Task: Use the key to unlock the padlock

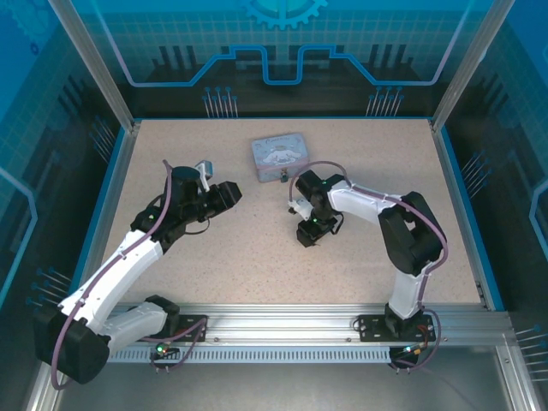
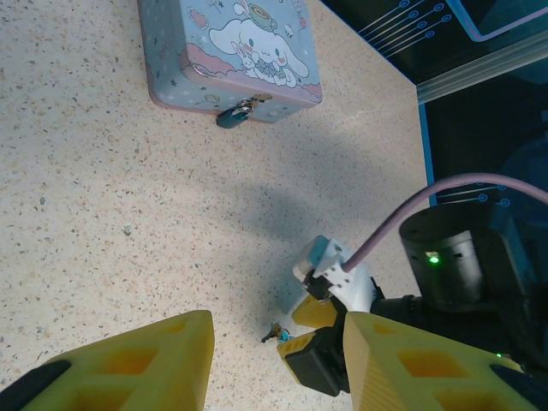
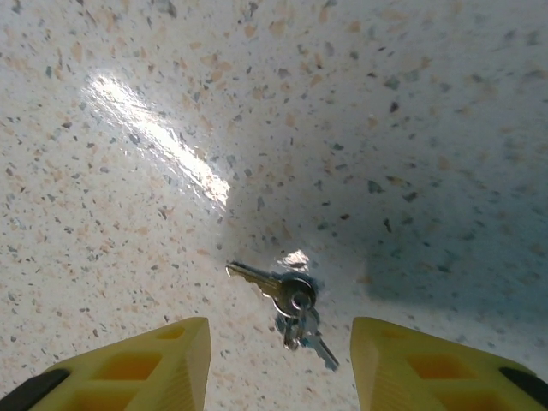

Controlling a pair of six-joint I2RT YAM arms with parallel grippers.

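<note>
The key (image 3: 287,295) is one of a small bunch on a ring, lying flat on the speckled table. It sits between the yellow fingers of my right gripper (image 3: 278,370), which is open and not touching it. In the left wrist view the key (image 2: 276,334) lies just off the tips of the right gripper (image 2: 302,332). The padlock (image 2: 233,116) hangs from the front clasp of the pale blue tin (image 2: 231,51). My left gripper (image 2: 274,377) hovers open and empty, well short of the tin. From above, the left gripper (image 1: 229,195) is left of the right gripper (image 1: 306,235).
The tin (image 1: 280,157) stands at the back middle of the table, with the padlock (image 1: 282,178) at its near side. A raised blue rim (image 1: 120,184) borders the table.
</note>
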